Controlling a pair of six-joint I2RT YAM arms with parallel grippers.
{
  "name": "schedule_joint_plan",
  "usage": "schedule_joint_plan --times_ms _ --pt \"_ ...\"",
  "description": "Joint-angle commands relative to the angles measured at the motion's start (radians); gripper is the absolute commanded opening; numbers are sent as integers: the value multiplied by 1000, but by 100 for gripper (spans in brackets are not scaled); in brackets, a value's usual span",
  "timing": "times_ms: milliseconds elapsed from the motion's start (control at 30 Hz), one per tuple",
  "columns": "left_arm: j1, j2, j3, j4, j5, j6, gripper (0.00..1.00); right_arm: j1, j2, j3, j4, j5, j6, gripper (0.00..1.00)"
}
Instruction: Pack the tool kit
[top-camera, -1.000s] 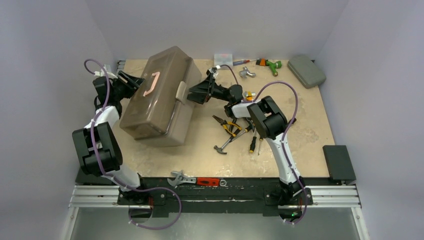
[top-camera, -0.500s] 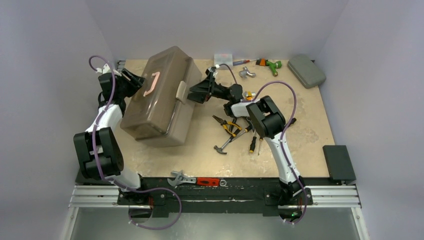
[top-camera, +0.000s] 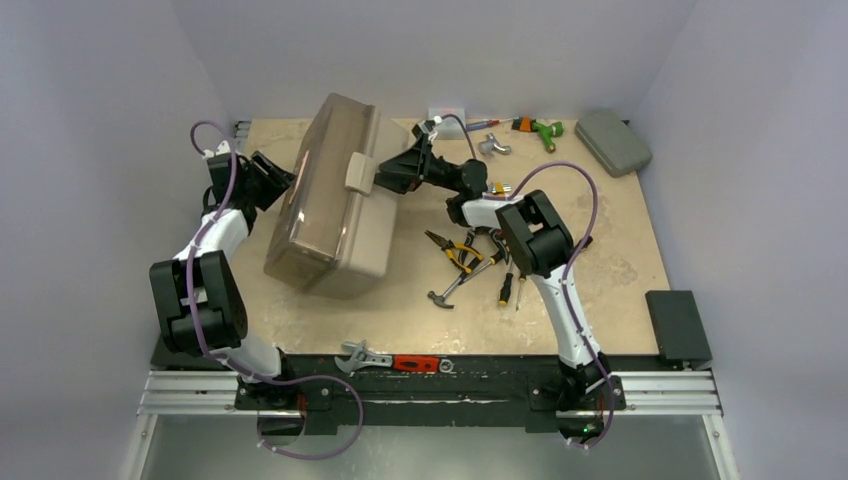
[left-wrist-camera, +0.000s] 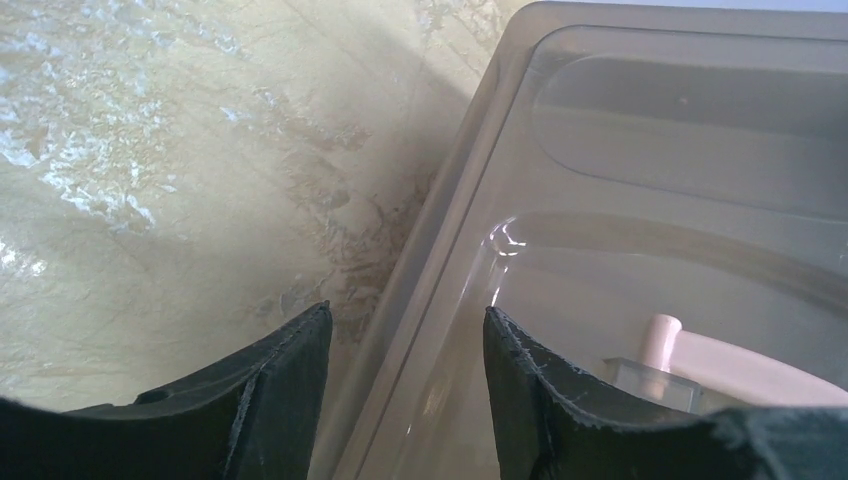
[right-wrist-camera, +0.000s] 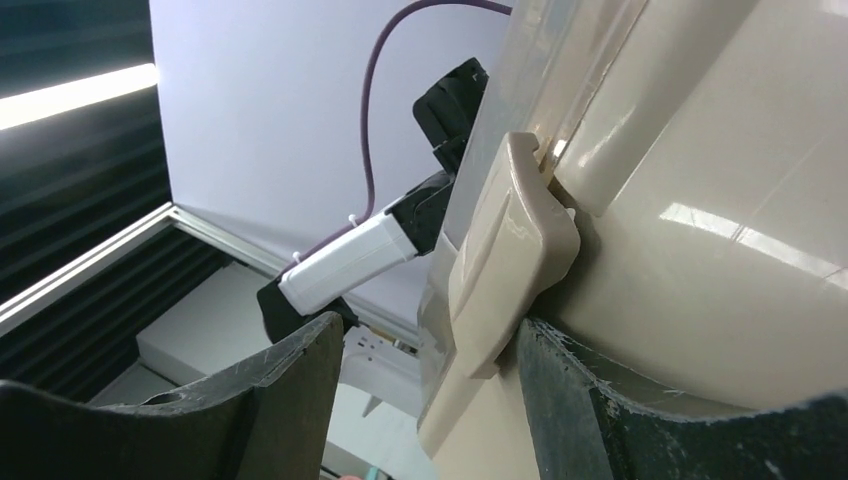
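**Toolbox** (top-camera: 335, 200): tipped up on one long side, left of centre on the table (top-camera: 610, 280). Its top faces my left arm.

**Left gripper** (left-wrist-camera: 405, 320): my fingers sit either side of the lid's rim. I cannot tell whether they clamp it. The pink handle (left-wrist-camera: 740, 365) shows just beyond.

**Right gripper** (right-wrist-camera: 430, 335): my jaws are apart around the latch (right-wrist-camera: 510, 250). One finger is against the box and the other is clear of it.

**Pliers** (top-camera: 450, 250), **hammer** (top-camera: 445, 290), **screwdriver** (top-camera: 506, 290): loose on the table, right of the toolbox, near my right arm.
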Motion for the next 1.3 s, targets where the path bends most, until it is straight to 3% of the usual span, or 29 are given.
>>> schedule_joint_plan --times_ms 0,233,600,767,967,1267 --pt "-112 37 -58 -239 194 53 55 40 -45 5 5 74 -84 63" --pt "-111 37 -61 -233 195 49 56 40 -59 -22 -20 86 -82 63" --pt "-111 16 -52 -260 181 61 56 -43 -274 -294 -376 115 -315 73" --pt "-77 12 -36 -273 192 65 56 -76 -403 -303 -642 105 -516 78" --pt "-40 -31 -12 -320 179 74 58 -78 -504 -189 -1157 179 -832 86" --pt "-22 -220 11 -419 116 57 68 -15 -547 -59 -1579 358 -1105 83"
